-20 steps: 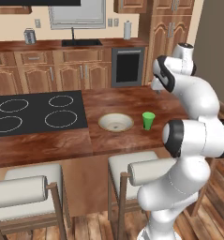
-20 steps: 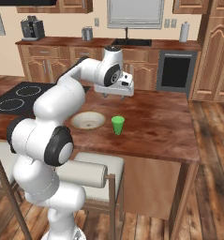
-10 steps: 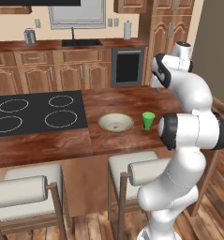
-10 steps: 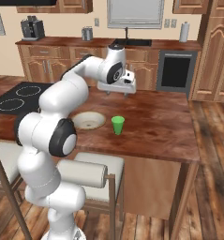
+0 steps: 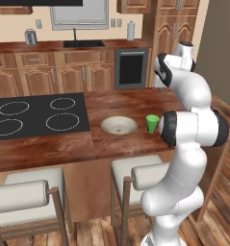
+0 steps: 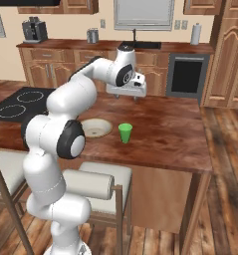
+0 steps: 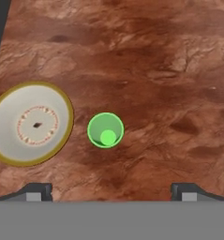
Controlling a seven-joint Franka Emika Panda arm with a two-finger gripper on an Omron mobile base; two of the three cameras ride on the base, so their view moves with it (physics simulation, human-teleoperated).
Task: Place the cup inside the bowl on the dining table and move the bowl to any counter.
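Note:
The green cup (image 5: pixel 152 123) (image 6: pixel 125 133) stands upright on the dining table (image 5: pixel 131 103) (image 6: pixel 165 129), just right of the beige bowl (image 5: pixel 119 126) (image 6: pixel 94 127). They are apart, with a narrow strip of wood between them. My gripper (image 6: pixel 126 97) hangs high above the table, beyond the cup, pointing down. In the hand view I look into the cup (image 7: pixel 105 130), with the bowl (image 7: pixel 31 123) on its left. The gripper (image 7: pixel 112 193) is open, with its fingertips (image 7: pixel 36 192) wide apart and nothing between them.
The black cooktop (image 5: pixel 34 113) (image 6: pixel 21 102) is set into the table left of the bowl. White-cushioned stools (image 5: pixel 135 175) (image 6: pixel 98 182) stand at the near edge. The wall counter (image 5: pixel 49 46) (image 6: pixel 65 45) with sink, canisters and drawers runs along the back.
The arm has drawn more upright and the hand has risen a little over the table. Cup and bowl have not moved.

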